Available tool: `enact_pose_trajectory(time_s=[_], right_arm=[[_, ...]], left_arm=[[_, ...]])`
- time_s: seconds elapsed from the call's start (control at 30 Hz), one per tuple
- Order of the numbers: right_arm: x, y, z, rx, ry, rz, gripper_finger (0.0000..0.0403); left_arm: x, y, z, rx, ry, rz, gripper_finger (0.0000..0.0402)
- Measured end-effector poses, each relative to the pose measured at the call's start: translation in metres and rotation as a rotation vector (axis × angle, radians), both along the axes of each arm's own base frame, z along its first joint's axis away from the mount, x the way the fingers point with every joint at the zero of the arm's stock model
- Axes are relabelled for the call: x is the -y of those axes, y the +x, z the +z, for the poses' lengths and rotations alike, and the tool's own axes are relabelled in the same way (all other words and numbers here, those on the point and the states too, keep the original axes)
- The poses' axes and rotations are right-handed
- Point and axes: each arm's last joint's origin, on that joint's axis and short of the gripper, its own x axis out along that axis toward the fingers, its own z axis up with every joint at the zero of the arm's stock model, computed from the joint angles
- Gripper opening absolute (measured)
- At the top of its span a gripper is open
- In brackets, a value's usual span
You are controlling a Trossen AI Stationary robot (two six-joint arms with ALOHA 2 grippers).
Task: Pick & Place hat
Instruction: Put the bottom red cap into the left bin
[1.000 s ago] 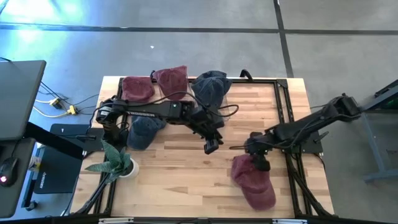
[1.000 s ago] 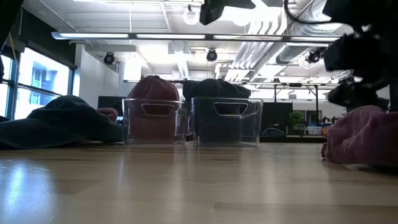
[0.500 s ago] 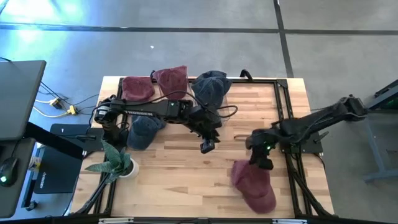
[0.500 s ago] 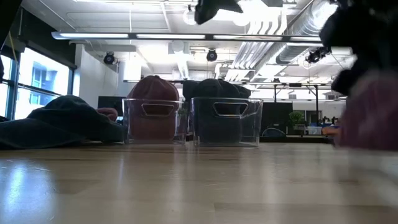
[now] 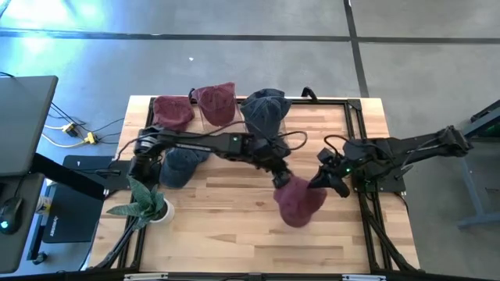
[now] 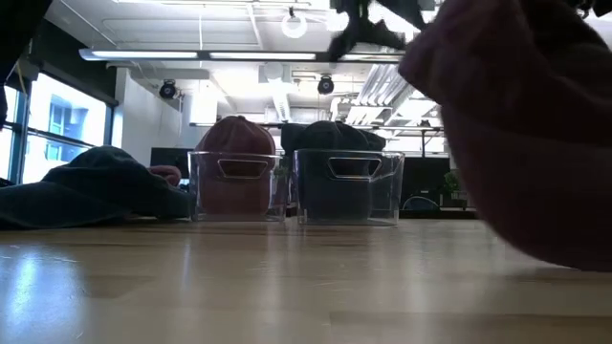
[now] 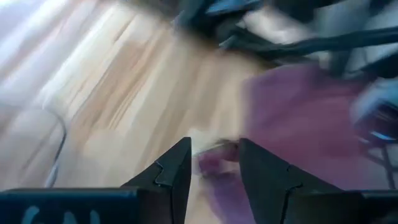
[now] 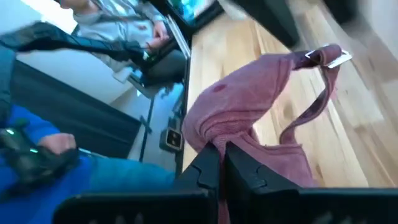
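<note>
A: Where's the maroon hat [image 5: 299, 202]?
B: Lifted off the desk [image 5: 226, 218] near its middle, hanging from the right tool [image 5: 323, 182], which is clenched on its fabric.
A: And the left tool [image 5: 280, 179]?
B: Just beside the hat, fingers partly apart, grasping nothing visible.
A: Any readable writing?
B: None legible; the strap tag is too small.

I see my left gripper [image 7: 213, 163] with its two dark fingers [image 7: 175, 168] parted by a narrow gap, poised over the wooden tabletop [image 7: 118, 99]. Just past the fingertips lies the maroon hat [image 7: 298, 118], and a bit of its fabric shows in the gap between them; I cannot tell whether they touch it. Beyond the hat, dark frame bars [image 7: 292, 37] cross the far edge, blurred
</note>
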Motion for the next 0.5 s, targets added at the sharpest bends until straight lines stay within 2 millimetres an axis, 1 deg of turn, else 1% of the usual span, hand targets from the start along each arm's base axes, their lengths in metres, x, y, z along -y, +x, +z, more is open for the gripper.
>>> enact_pose_trajectory(time_s=[0.07, 0.1, 0.17, 0.27, 0.3, 0.37, 0.4, 0.43, 0.47, 0.5], right_arm=[[0.0, 0.0, 0.002, 0.017, 0.003, -0.002, 0.0003], [0.0, 0.0, 0.003, 0.031, 0.007, -0.003, 0.0004], [0.0, -0.001, 0.004, 0.037, 0.016, -0.004, 0.0006], [0.0, -0.002, 0.006, 0.054, 0.019, -0.003, 0.0004], [0.0, -0.002, 0.007, 0.059, 0.021, -0.002, 0.0003], [0.0, -0.002, 0.007, 0.065, 0.021, -0.003, 0.0003], [0.0, -0.003, 0.008, 0.07, 0.023, -0.003, 0.0004], [0.0, -0.003, 0.008, 0.07, 0.023, -0.003, 0.0005], [0.0, -0.004, 0.009, 0.073, 0.023, -0.006, 0.0005], [0.001, -0.006, 0.01, 0.079, 0.021, -0.012, 0.0005]], left_arm=[[-0.005, -0.007, -0.018, -0.155, -0.025, 0.056, 0.0127], [-0.009, -0.007, -0.022, -0.181, -0.036, 0.07, 0.0127], [-0.012, 0.005, -0.032, -0.163, -0.069, 0.063, 0.0127], [-0.011, 0.003, -0.052, -0.272, -0.105, 0.002, 0.0127], [-0.009, 0.007, -0.054, -0.246, -0.114, -0.034, 0.0127], [-0.003, 0.023, -0.058, -0.144, -0.133, -0.103, 0.0127], [-0.001, 0.025, -0.059, -0.129, -0.137, -0.137, 0.0127], [0.001, 0.024, -0.064, -0.153, -0.149, -0.178, 0.0127], [0.006, 0.025, -0.067, -0.154, -0.171, -0.248, 0.0127], [0.01, 0.027, -0.065, -0.11, -0.188, -0.322, 0.0127]])
